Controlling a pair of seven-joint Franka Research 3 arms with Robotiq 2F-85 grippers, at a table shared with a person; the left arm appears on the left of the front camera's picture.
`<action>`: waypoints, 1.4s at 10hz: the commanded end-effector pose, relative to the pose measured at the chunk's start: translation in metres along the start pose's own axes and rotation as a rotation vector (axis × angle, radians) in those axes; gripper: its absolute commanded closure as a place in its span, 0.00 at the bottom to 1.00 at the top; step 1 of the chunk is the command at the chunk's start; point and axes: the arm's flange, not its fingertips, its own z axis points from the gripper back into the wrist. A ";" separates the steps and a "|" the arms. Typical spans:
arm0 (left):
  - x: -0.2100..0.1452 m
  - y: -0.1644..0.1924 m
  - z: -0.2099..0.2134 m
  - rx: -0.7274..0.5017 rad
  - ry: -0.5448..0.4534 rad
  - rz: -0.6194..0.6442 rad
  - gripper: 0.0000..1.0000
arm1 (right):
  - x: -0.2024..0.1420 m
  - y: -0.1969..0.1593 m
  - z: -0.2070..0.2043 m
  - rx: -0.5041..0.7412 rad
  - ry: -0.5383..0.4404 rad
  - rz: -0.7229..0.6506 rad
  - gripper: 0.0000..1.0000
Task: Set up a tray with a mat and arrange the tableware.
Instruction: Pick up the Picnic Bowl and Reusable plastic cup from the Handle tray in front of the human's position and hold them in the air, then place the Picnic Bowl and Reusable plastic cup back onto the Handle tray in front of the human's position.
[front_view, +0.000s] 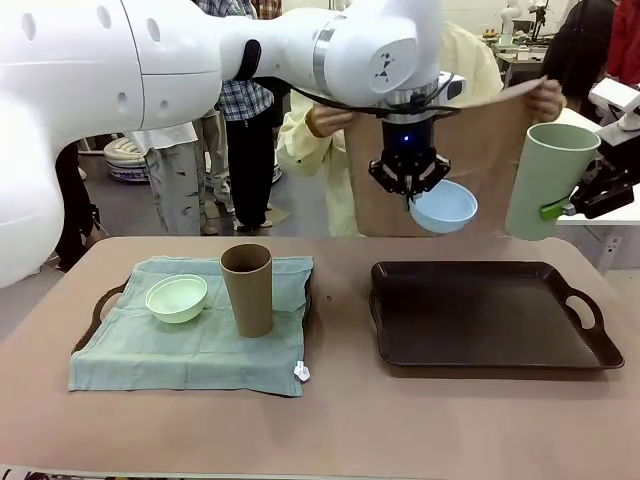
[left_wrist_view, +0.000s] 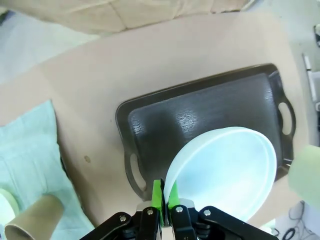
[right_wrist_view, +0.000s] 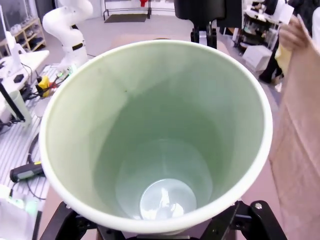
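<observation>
Left gripper (front_view: 412, 195) pinching rim of light blue bowl (front_view: 444, 208) above far edge of tray (front_view: 480, 320), right gripper (front_view: 560, 208) clasping pale green cup (front_view: 548, 180) beyond its right handle, both presumably awaiting the person's mat (front_view: 480, 150); mint green bowl (front_view: 177, 297), brown cup (front_view: 247, 290) on cloth (front_view: 150, 350), tabletop's left.

**Hidden from me**

The cloth (front_view: 190, 330) covers most of the left tray (front_view: 98, 318). From my right wrist, the pale green cup (right_wrist_view: 155, 135) hides my right gripper's (front_view: 560, 208) pads. The white scrap (front_view: 301, 372) on the cloth's corner: too small to tell.
</observation>
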 end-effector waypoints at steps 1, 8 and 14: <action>0.004 -0.012 0.016 0.031 0.066 0.062 1.00 | 0.010 0.008 -0.003 -0.002 0.053 -0.085 0.77; -0.006 0.000 0.029 0.035 0.059 0.060 1.00 | 0.013 0.007 0.006 -0.002 0.047 -0.084 0.77; -0.006 0.000 0.029 0.035 0.059 0.060 1.00 | 0.013 0.007 0.006 -0.002 0.047 -0.084 0.77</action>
